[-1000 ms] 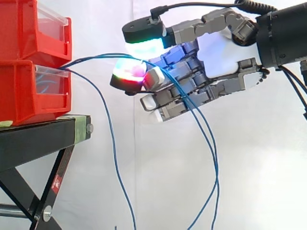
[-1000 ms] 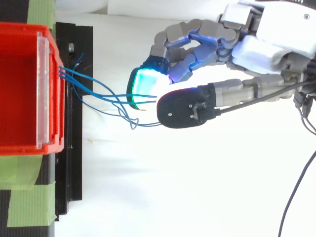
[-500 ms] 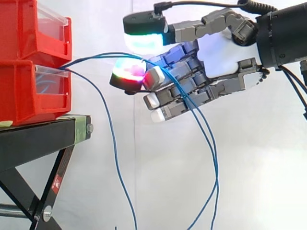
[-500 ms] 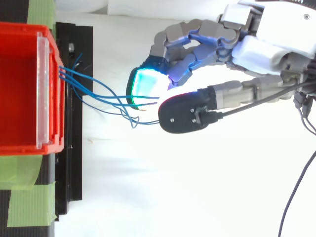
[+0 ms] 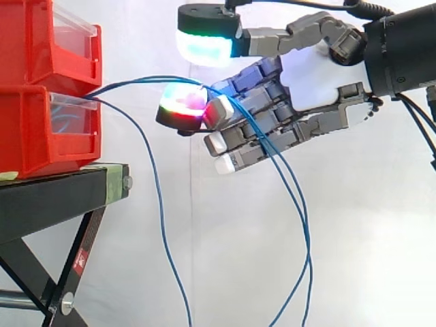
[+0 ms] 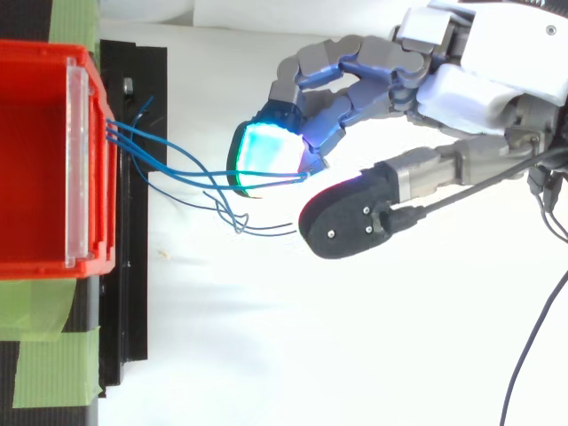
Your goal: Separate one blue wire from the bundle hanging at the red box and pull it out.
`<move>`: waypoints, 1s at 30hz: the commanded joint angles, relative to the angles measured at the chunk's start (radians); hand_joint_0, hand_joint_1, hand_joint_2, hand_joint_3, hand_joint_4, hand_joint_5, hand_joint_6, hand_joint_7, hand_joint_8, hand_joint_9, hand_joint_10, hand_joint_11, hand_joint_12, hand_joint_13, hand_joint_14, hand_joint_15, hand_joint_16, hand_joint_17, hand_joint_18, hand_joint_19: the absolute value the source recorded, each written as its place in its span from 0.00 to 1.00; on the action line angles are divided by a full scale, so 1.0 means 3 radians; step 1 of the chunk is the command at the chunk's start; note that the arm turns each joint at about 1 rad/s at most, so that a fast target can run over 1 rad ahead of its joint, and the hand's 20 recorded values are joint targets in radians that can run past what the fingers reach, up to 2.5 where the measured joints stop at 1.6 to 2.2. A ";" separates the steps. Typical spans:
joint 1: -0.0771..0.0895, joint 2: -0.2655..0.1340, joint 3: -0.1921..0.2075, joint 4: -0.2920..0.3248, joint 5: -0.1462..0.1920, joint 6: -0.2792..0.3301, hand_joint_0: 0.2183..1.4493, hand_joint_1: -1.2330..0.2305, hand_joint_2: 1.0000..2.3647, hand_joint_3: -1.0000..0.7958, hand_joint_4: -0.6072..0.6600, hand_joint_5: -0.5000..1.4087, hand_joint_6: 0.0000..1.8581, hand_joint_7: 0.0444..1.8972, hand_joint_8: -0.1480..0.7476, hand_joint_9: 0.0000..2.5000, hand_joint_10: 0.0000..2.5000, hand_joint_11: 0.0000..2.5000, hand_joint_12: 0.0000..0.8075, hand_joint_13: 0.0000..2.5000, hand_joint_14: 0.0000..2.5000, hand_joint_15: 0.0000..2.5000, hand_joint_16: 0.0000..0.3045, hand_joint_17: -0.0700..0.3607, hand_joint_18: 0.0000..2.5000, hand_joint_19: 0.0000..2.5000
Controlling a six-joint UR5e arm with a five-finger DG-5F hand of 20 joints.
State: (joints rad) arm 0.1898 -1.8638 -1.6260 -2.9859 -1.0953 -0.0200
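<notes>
Several blue wires [image 5: 158,197] leave the front of the lower red box [image 5: 41,129] and hang in long loops. Two of them arch right, pass over my hand's [image 5: 313,75] red-green glowing fingertip [image 5: 182,102] and run down across the curled fingers. The thumb, with its cyan-green pad [image 5: 204,44], stands lifted well above them and touches nothing. From above, the wires [image 6: 169,169] fan out from the box [image 6: 35,160] and two pass over the cyan fingertip [image 6: 266,155] of the hand [image 6: 461,89]. One thin wire loop lies free just left of the thumb [image 6: 346,222].
A second red bin [image 5: 41,41] is stacked on the lower one. Both rest on a black stand [image 5: 54,197] with green tape [image 6: 44,364] at its edge. A white curtain is behind, with open room below and right of the hand.
The thumb has swung up and away from the glowing fingertip, opening the pinch. The curled fingers and the wires across them have stayed in place.
</notes>
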 commanded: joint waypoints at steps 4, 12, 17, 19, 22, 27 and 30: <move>0.0001 0.0000 0.0000 -0.0003 0.0000 0.0005 0.36 0.25 0.01 0.32 0.68 0.12 0.44 0.60 0.50 0.05 0.01 0.54 0.44 0.18 0.00 0.61 0.14 0.39 0.13 0.28; 0.0022 0.0000 0.0000 -0.0038 0.0000 0.0113 0.34 0.34 0.01 0.36 0.69 0.13 0.46 0.57 0.53 0.11 0.01 0.55 0.45 0.21 0.00 0.62 0.14 0.39 0.15 0.30; 0.0032 0.0000 0.0000 -0.0033 0.0000 0.0128 0.33 0.36 0.01 0.37 0.69 0.13 0.46 0.57 0.54 0.13 0.01 0.55 0.46 0.22 0.00 0.62 0.14 0.39 0.15 0.31; 0.0032 0.0000 0.0000 -0.0028 0.0000 0.0128 0.33 0.36 0.01 0.37 0.69 0.14 0.46 0.57 0.54 0.13 0.01 0.55 0.46 0.23 0.00 0.62 0.14 0.39 0.15 0.31; 0.0037 0.0000 0.0000 -0.0028 0.0000 0.0128 0.33 0.36 0.01 0.38 0.68 0.14 0.47 0.57 0.54 0.14 0.01 0.55 0.46 0.23 0.00 0.62 0.14 0.39 0.16 0.31; 0.0037 0.0000 0.0000 -0.0038 0.0000 0.0133 0.32 0.36 0.02 0.42 0.67 0.14 0.47 0.58 0.54 0.14 0.01 0.55 0.46 0.23 0.00 0.62 0.14 0.39 0.16 0.31; 0.0037 0.0000 0.0000 -0.0038 0.0000 0.0148 0.31 0.37 0.02 0.45 0.67 0.14 0.47 0.58 0.54 0.14 0.01 0.54 0.46 0.24 0.00 0.62 0.14 0.39 0.16 0.32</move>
State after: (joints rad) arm 0.2008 -1.8638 -1.6260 -2.9967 -1.0953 0.0216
